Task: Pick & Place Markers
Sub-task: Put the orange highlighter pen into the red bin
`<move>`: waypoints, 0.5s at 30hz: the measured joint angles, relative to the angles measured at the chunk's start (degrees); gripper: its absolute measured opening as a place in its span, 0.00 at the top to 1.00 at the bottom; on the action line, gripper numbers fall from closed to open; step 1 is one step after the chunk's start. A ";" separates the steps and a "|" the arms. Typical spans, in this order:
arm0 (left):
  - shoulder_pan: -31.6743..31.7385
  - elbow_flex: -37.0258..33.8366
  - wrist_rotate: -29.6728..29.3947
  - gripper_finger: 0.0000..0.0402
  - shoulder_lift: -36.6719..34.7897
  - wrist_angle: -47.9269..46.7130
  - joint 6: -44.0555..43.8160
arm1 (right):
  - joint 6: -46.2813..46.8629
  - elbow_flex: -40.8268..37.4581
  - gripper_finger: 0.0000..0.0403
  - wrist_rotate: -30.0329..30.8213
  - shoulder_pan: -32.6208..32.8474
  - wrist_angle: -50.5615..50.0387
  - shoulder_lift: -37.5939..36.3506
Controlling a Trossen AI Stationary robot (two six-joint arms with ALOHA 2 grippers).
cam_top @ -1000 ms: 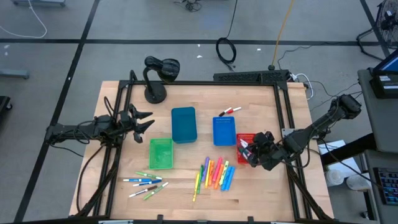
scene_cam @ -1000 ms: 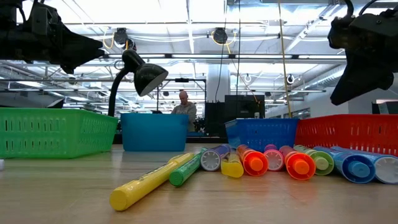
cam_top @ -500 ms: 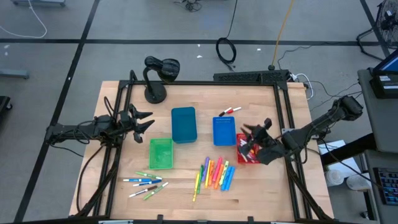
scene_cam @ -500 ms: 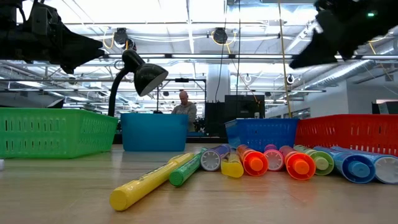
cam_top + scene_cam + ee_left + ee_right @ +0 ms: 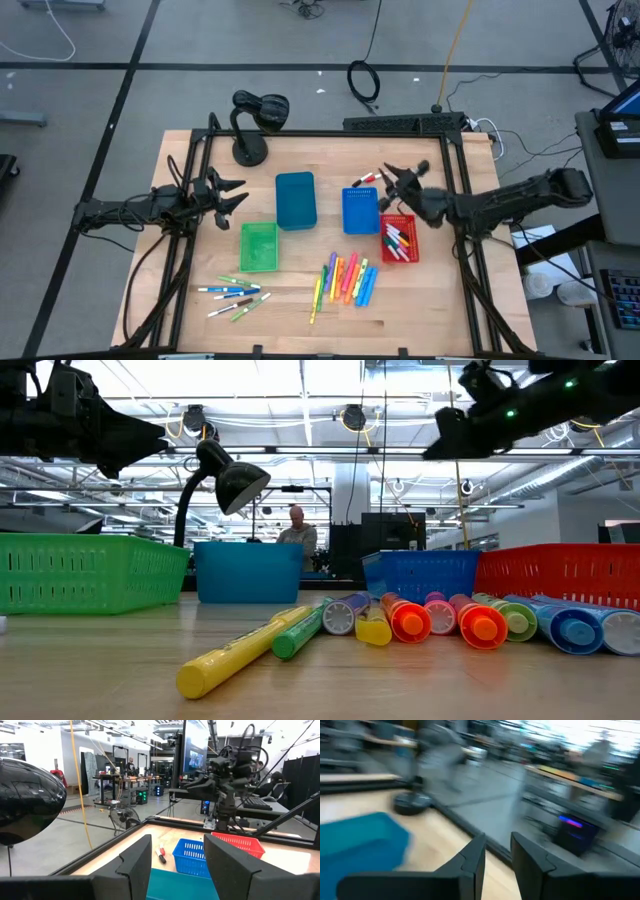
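Workshop hall with ceiling lights behind a pale wooden table [image 5: 310, 150] framed by black rails. On it: black desk lamp [image 5: 252, 120] far left; teal rectangular plastic bin [image 5: 295, 200], blue slotted bin [image 5: 360, 211], green bin [image 5: 258, 246], and red bin [image 5: 399, 240] holding several markers. Neon highlighter markers [image 5: 347, 280] lie in a row near centre; white-bodied markers [image 5: 232, 294] near left; one black-capped and one red-capped marker [image 5: 368, 179] beyond the blue bin. Right gripper [image 5: 403, 181] hovers above the far edge of the blue bin, fingers slightly parted, nothing visibly held. Left gripper [image 5: 226, 193] waits at left, fingers apart, empty. Risk: descending onto the black- and red-capped pair, a finger could clip the blue bin's rim or roll a marker away.
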 joint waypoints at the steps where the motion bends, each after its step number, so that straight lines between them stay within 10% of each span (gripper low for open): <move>1: -0.01 0.00 0.00 0.54 0.01 0.01 0.02 | -0.98 0.00 0.81 -6.10 -1.88 0.83 0.00; 5: 0.01 0.01 0.00 0.54 0.00 0.01 0.00 | -5.29 0.68 0.81 -23.04 -8.44 -2.11 0.00; 15: 0.01 0.00 -0.01 0.54 0.01 0.01 0.00 | -6.66 28.26 0.67 -31.64 -26.24 -58.75 6.21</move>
